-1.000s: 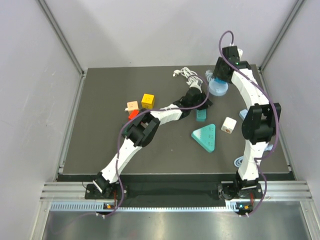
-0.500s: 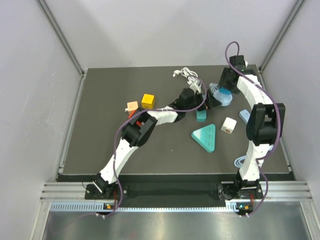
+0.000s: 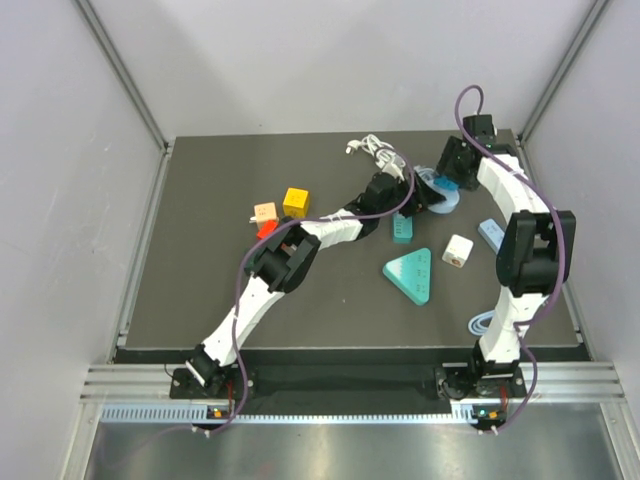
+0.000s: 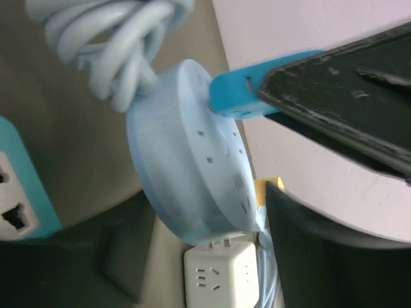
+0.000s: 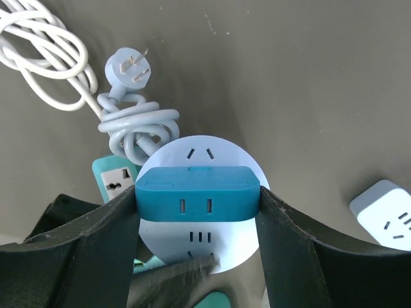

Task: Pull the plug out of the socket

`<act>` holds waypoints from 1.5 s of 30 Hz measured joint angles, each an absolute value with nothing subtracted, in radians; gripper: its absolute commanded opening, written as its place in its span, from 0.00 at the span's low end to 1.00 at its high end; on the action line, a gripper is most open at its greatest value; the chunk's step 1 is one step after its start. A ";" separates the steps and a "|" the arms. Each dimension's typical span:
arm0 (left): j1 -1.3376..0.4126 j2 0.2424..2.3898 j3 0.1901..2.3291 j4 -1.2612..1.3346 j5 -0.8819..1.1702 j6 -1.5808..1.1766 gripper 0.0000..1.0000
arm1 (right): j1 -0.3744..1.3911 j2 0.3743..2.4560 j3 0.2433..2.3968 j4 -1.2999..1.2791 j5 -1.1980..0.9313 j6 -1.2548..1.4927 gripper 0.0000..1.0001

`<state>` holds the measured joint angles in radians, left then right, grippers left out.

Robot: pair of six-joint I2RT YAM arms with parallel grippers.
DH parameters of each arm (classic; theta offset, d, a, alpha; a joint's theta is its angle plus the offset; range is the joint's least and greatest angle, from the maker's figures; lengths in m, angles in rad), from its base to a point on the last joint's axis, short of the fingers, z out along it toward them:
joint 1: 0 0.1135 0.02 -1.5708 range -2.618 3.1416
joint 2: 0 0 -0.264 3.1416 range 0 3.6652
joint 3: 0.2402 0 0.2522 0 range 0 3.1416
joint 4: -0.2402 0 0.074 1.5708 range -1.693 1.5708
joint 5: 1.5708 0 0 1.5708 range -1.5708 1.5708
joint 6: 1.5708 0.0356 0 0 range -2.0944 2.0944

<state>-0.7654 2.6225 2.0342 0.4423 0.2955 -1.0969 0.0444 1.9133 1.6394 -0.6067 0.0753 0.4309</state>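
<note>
The round pale-blue socket (image 5: 221, 247) is tilted up on its edge, also in the left wrist view (image 4: 186, 160) and the top view (image 3: 446, 198). A blue plug (image 5: 198, 192) sits against its face, also in the left wrist view (image 4: 239, 96). My right gripper (image 5: 198, 200) is shut on the plug, one black finger on each end; in the top view it is at the back right (image 3: 447, 172). My left gripper (image 4: 205, 253) is at the socket's lower rim (image 3: 412, 195) and is still closing.
A teal power strip (image 3: 402, 230) and a teal triangular block (image 3: 410, 273) lie near the socket. A white cube socket (image 3: 457, 250) and a pale adapter (image 3: 489, 230) lie to the right. White cable coils (image 3: 375, 150) lie behind. Small coloured cubes (image 3: 295, 201) lie to the left.
My left gripper has moved right up to the socket's rim. My right gripper, with plug and socket, has come down and shifted slightly towards the front.
</note>
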 measured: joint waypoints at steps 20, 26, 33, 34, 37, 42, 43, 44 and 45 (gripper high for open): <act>-0.762 2.714 2.264 0.096 0.170 -1.127 0.23 | 0.038 1.707 1.586 -0.505 0.142 0.449 0.00; -0.762 2.716 2.311 0.086 0.203 -1.072 0.83 | 0.032 1.678 1.591 -0.524 0.159 0.431 0.00; -0.761 2.677 2.308 0.007 0.231 -0.954 0.87 | 0.029 1.631 1.563 -0.572 0.159 0.407 0.00; -0.760 2.664 2.297 -0.014 0.234 -0.936 0.87 | 0.029 1.618 1.556 -0.579 0.158 0.403 0.00; -0.760 2.582 2.197 -0.056 0.241 -0.889 0.86 | 0.027 1.585 1.531 -0.596 0.159 0.393 0.00; -0.760 2.337 1.934 -0.138 0.204 -0.777 0.85 | 0.027 1.547 1.495 -0.623 0.142 0.387 0.00; -0.759 2.278 1.882 -0.154 0.188 -0.752 0.85 | 0.032 1.542 1.488 -0.624 0.136 0.386 0.00; -0.759 2.233 1.846 -0.169 0.181 -0.736 0.85 | 0.038 1.537 1.477 -0.625 0.131 0.387 0.00; -0.758 2.170 1.798 -0.173 0.167 -0.712 0.85 | 0.048 1.528 1.458 -0.622 0.124 0.389 0.00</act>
<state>-0.7582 2.1700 1.7981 -0.1730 0.1665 -0.7124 0.0479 1.5284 1.4582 -0.6224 0.1238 0.3885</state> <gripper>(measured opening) 0.850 0.650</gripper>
